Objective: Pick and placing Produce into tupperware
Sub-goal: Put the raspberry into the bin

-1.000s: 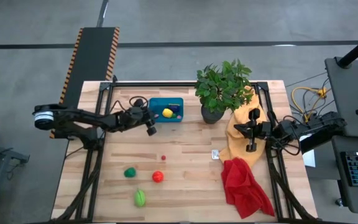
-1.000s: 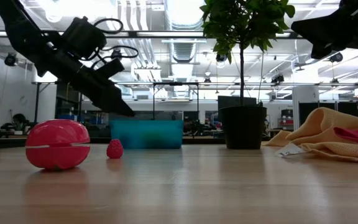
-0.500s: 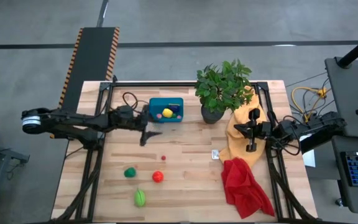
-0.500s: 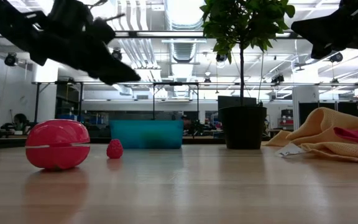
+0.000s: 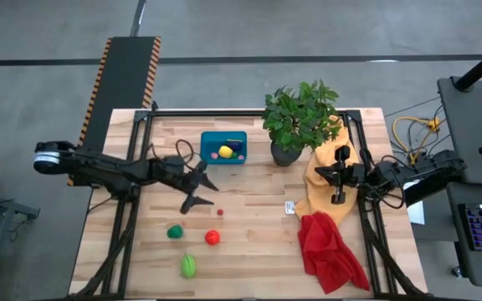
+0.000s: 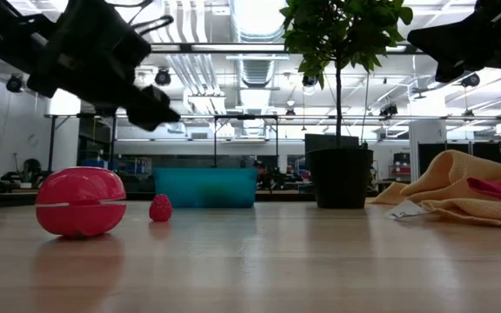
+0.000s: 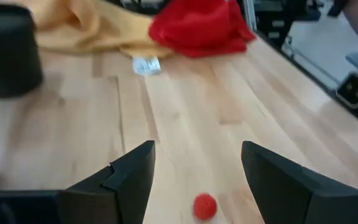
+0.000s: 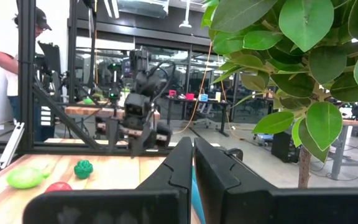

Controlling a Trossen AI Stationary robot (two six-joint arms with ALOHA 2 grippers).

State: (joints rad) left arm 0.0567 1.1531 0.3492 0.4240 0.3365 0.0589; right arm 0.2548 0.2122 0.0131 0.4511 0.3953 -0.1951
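Observation:
The teal tupperware (image 5: 224, 149) stands at the table's far side with a yellow piece (image 5: 225, 151) and other small produce inside. On the bare wood lie a tiny red piece (image 5: 219, 212), a red piece (image 5: 212, 237), a dark green piece (image 5: 174, 232) and a light green piece (image 5: 189, 266). My left gripper (image 5: 201, 194) hovers open and holds nothing, on the near side of the tupperware. In its wrist view the tiny red piece (image 7: 204, 206) lies on the table below and between the fingers. My right gripper (image 5: 339, 196) is shut over the yellow cloth at the right.
A potted plant (image 5: 295, 125) stands right of the tupperware. A yellow cloth (image 5: 325, 180) and a red cloth (image 5: 329, 251) lie along the right side, with a small white tag (image 5: 290, 206) beside them. The middle of the table shows bare wood (image 5: 249, 242).
My left gripper has swung away from the tupperware toward the table's near edge, risen a little and tipped up from pointing steeply down to nearly level. Its fingers have spread apart. The produce and the tupperware have kept their places.

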